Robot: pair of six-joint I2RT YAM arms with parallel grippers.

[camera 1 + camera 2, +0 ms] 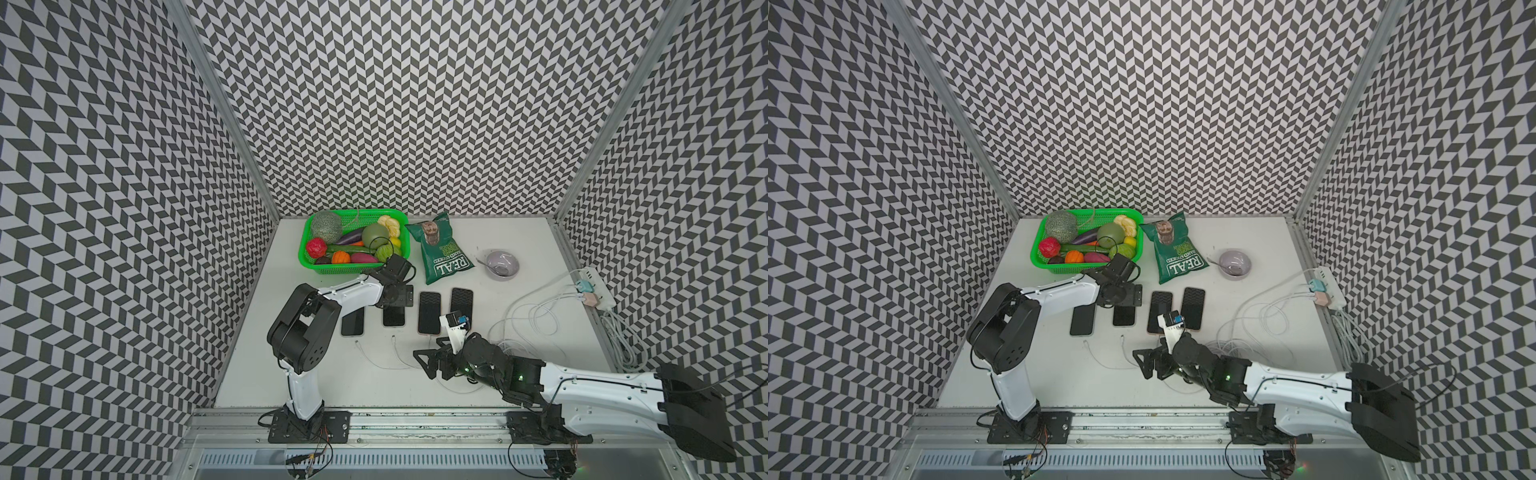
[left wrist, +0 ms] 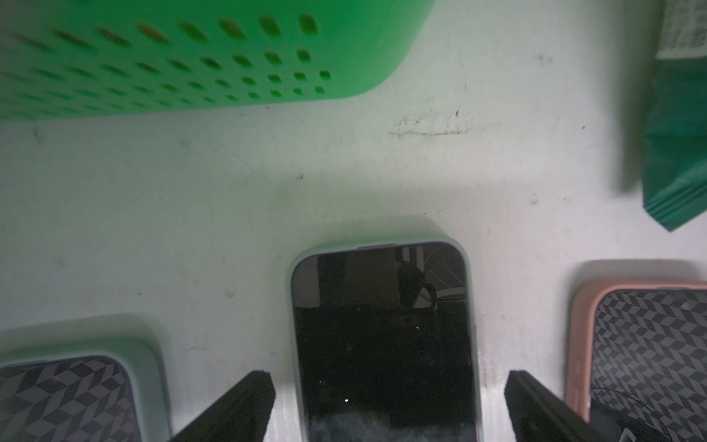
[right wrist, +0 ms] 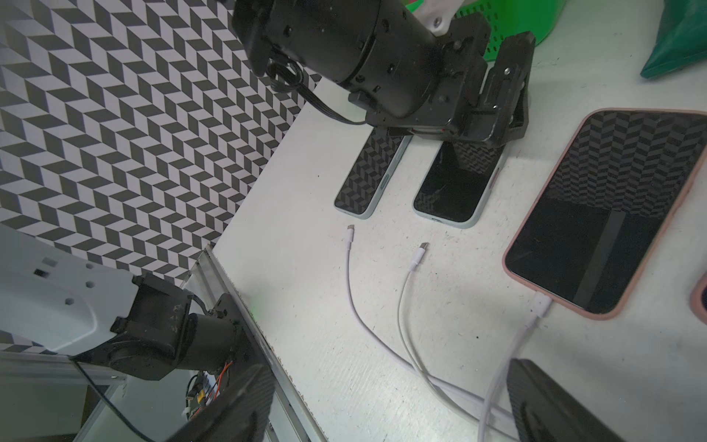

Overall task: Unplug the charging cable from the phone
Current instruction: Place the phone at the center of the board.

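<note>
Several dark-screened phones lie in a row. The pink-cased phone (image 3: 604, 214) (image 1: 429, 312) has a white charging cable (image 3: 541, 302) plugged into its near end. Two loose cable ends (image 3: 350, 229) (image 3: 422, 247) lie on the table, apart from the two left phones. My right gripper (image 3: 386, 377) (image 1: 428, 361) hangs open just before the pink phone, with the plugged cable running past one finger (image 3: 535, 405). My left gripper (image 2: 389, 377) (image 1: 395, 305) stands open astride the pale-cased second phone (image 2: 382, 336), with a gap on each side. The right wrist hides the near end of the rightmost phone (image 1: 461, 299).
A green basket (image 1: 305, 249) of toy produce stands behind the phones, close to the left wrist. A green crisp bag (image 1: 440, 249) and a grey bowl (image 1: 500, 264) lie at the back right. A power strip (image 1: 598, 291) and coiled white cables (image 1: 532, 320) fill the right side.
</note>
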